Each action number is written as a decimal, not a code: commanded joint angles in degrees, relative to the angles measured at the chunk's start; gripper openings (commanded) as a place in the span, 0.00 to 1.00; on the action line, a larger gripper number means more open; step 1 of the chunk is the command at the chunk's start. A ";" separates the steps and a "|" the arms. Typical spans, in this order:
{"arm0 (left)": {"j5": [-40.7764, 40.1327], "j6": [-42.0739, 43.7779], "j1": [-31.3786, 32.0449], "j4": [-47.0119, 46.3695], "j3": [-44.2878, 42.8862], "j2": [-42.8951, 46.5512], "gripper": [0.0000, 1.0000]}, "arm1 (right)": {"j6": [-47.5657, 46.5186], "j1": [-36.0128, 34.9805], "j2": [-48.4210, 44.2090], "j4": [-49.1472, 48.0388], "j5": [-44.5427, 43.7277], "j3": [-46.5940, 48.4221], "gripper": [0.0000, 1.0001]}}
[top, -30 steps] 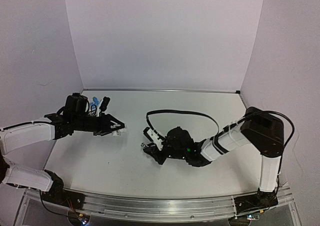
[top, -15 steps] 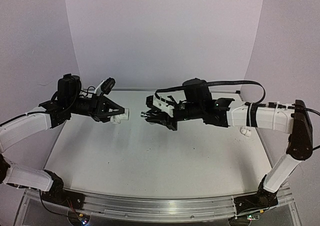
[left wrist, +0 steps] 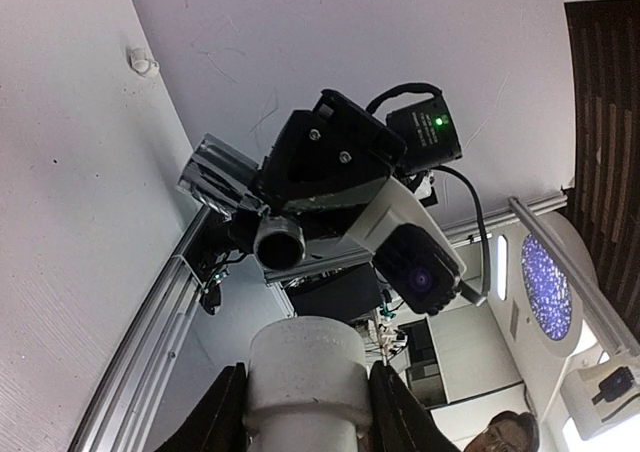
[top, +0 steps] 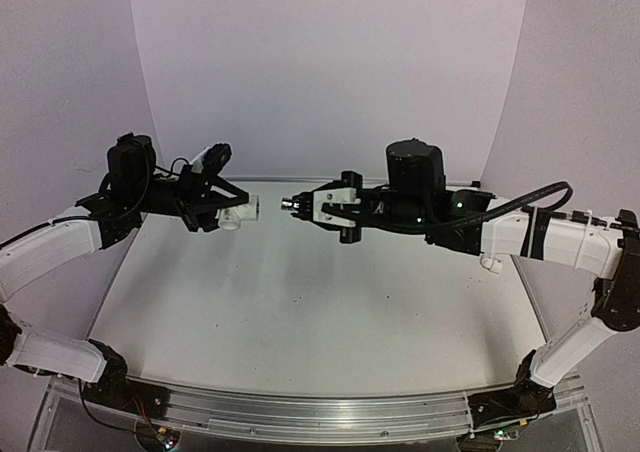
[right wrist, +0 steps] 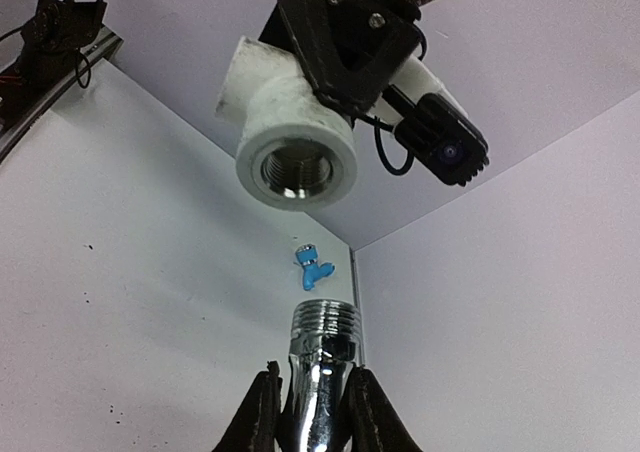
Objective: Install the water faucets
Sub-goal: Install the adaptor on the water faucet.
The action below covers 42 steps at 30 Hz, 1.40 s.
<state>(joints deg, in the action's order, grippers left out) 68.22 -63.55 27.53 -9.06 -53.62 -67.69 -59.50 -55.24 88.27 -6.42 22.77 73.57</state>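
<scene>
- Chrome, threaded silver faucet [right wrist: 322, 362] pinched between the right gripper's [top: 312, 208] closed fingers, mid-air at centre.
- Matte white fitting [right wrist: 290, 132] with a threaded bore, clamped by the left gripper [top: 228, 212], just left of it and apart.
- Blue faucet [right wrist: 313, 267] lies far left on the table [top: 300, 312].

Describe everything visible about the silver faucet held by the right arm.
The silver faucet is shiny, chrome-looking metal: a round stem ending in a threaded collar. It is clamped in the right gripper, with only the threaded end sticking out past the fingertips. Held roughly level in the air above the table, its threads point at the open threaded mouth of the white pipe fitting in the left gripper. A gap separates them.
</scene>
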 commanded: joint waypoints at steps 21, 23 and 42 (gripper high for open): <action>-0.71 -9.59 -0.46 -9.85 -2.86 -2.38 0.00 | -8.56 -4.01 4.14 0.97 -5.17 9.18 0.00; -0.44 -9.73 -0.46 -9.98 -2.68 -2.25 0.00 | -8.36 -4.00 4.39 0.97 -5.03 9.53 0.00; 1.45 -9.17 -0.43 -10.10 -1.94 -2.70 0.00 | -8.64 -3.69 7.05 4.22 -3.06 14.60 0.00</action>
<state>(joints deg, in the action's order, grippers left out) 67.70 -73.10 26.94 -16.14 -53.67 -71.11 -68.12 -58.87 94.72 -0.56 18.17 84.29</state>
